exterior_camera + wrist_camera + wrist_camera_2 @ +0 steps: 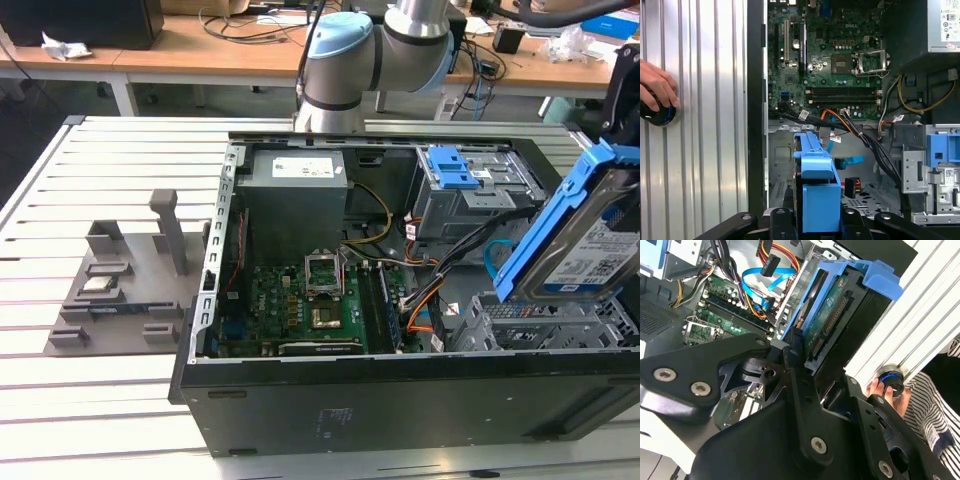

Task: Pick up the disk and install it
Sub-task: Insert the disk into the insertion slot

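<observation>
Disk (588, 245) is hanging tilted at the exterior view's right, with its blue caddy edge pointing up, just above the grey cage (545, 322) at a corner of the open case (400, 410); whether it is touching the cage I cannot tell. The jaws are clenching the disk: in the first wrist view its caddy (817, 175) is sitting squeezed between them, and in the second wrist view they are flanking the green underside of the disk (832, 305). The case is lying on its side on the slatted tabletop (100, 400), showing the motherboard (300, 300) and the power supply (295, 190). A blue latch (452, 165) is sitting on the drive bay at the far side of the case, well apart from the disk. A grey fixture (130, 275) is standing on the tabletop at the exterior view's left, beside the case. A person's hand (655, 82) is resting on a knob (659, 114) (black with a blue ring) on the tabletop outside the case wall; the second wrist view is showing the same hand (876, 388), the knob (891, 378) and a striped sleeve (935, 410).
</observation>
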Motion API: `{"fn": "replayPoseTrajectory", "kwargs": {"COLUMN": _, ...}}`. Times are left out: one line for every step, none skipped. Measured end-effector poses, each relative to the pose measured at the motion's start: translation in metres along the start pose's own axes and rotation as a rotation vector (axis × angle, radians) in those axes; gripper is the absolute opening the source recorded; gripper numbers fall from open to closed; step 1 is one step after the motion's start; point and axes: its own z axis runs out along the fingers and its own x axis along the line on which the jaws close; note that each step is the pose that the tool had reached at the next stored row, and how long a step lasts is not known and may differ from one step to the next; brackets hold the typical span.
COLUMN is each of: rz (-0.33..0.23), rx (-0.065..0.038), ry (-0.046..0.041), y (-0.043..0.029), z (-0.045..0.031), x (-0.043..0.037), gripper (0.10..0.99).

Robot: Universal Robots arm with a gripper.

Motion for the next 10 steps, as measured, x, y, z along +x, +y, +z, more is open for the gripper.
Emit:
{"fn": "replayPoseTrajectory", "kwargs": {"rz": 0.0, "rx": 0.0, "ry": 0.0, "y": -0.0001, "z": 0.0025, "x": 0.0, "gripper": 0.361}}
{"fn": "replayPoseTrajectory", "kwargs": {"rz": 0.0, "rx": 0.0, "ry": -0.0001, "y": -0.0001, "z": 0.0043, "x": 0.0, "gripper": 0.361}}
{"fn": "replayPoseTrajectory", "kwargs": {"rz": 0.0, "rx": 0.0, "ry": -0.0001, "y": -0.0002, "z": 0.0088, "x": -0.0002, "gripper": 0.361}}
{"fn": "replayPoseTrajectory", "kwargs": {"rz": 0.001, "rx": 0.0, "ry": -0.0003, "y": -0.0002, "z": 0.011, "x": -0.001, "gripper": 0.361}}
{"fn": "replayPoseTrajectory", "kwargs": {"rz": 0.001, "rx": 0.0, "ry": -0.0002, "y": -0.0002, "z": 0.0133, "x": -0.0034, "gripper": 0.361}}
{"fn": "replayPoseTrajectory", "kwargs": {"rz": 0.001, "rx": 0.0, "ry": -0.0004, "y": -0.0003, "z": 0.0154, "x": -0.0038, "gripper": 0.361}}
{"fn": "replayPoseTrajectory", "kwargs": {"rz": 0.001, "rx": 0.0, "ry": -0.0001, "y": -0.0003, "z": 0.0171, "x": -0.0039, "gripper": 0.361}}
{"fn": "replayPoseTrajectory", "kwargs": {"rz": 0.001, "rx": 0.0, "ry": -0.0001, "y": -0.0003, "z": 0.0189, "x": -0.0039, "gripper": 0.361}}
{"fn": "replayPoseTrajectory", "kwargs": {"rz": 0.001, "rx": 0.0, "ry": -0.0002, "y": -0.0004, "z": 0.0216, "x": -0.0039, "gripper": 0.361}}
{"fn": "replayPoseTrajectory", "kwargs": {"rz": 0.001, "rx": 0.0, "ry": -0.0002, "y": -0.0004, "z": 0.0231, "x": -0.0039, "gripper": 0.361}}
